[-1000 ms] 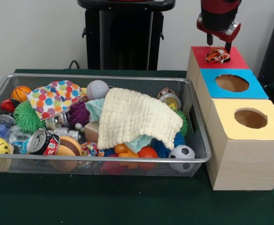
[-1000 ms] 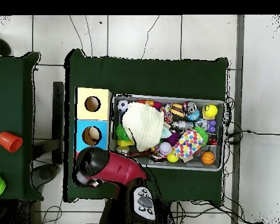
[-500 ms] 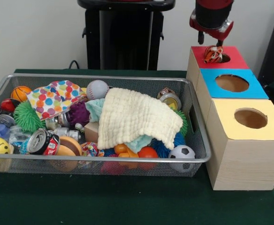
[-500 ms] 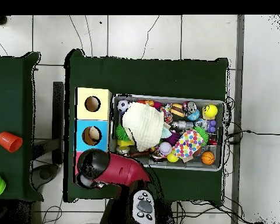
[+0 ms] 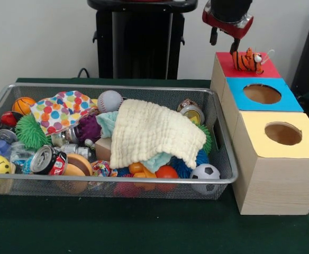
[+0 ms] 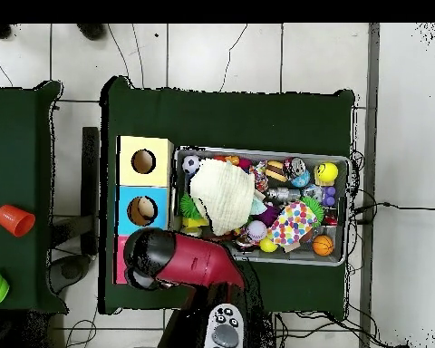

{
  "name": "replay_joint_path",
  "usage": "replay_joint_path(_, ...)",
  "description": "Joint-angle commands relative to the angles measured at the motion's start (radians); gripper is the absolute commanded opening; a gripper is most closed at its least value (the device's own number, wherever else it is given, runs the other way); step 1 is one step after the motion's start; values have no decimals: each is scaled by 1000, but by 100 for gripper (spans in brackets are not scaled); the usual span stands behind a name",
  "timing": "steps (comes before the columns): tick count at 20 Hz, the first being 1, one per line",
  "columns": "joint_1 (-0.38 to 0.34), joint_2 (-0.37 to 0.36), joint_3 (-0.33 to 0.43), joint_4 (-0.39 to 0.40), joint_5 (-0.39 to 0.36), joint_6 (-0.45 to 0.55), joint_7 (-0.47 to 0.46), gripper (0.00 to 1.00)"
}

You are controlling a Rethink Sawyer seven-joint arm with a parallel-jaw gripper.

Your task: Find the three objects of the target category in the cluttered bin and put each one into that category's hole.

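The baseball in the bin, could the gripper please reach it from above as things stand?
Probably yes: the baseball lies uncovered at the bin's far side, beside the cream cloth, not under it. The gripper is above the red box.

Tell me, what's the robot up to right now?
Gripper above the red box, fingers wide open. Tiger toy lying on the red box's top, not down the hole. Nothing blocking it.

The bin (image 5: 223, 143) is grey metal wire mesh with a smooth rim. The cream cloth (image 5: 154, 132) looks soft and crinkled. The boxes (image 5: 273, 182) have pale wood-grain sides and matt coloured tops.
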Motion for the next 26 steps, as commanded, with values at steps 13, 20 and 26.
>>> replay_joint_path(13, 39, 51, -17, -139, 25, 31, 245, 100)
replay_joint_path(20, 61, 47, -17, -128, 44, 12, 256, 100)
replay_joint_path(26, 53, 37, -17, -100, 60, -5, 247, 100)
